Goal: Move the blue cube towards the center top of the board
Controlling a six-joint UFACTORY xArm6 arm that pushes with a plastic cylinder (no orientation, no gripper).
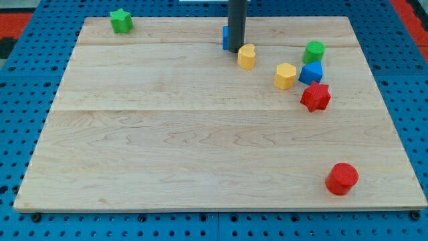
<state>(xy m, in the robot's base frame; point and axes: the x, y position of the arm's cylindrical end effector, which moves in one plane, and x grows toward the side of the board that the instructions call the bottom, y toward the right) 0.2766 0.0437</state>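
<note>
My tip (236, 51) stands near the top centre of the wooden board (200, 154). A blue block (225, 38) is right against the rod's left side and partly hidden by it, so I cannot make out its shape. A blue triangular block sits further to the view's right, between a green cylinder (313, 51) above it and a red star (315, 97) below it. A yellow block (247, 57) lies just right of and below my tip, close to it.
A second yellow block (285, 75) lies left of the blue triangular block. A green star (121, 21) is at the top left corner. A red cylinder (342, 179) is at the lower right. A blue pegboard (20, 100) surrounds the board.
</note>
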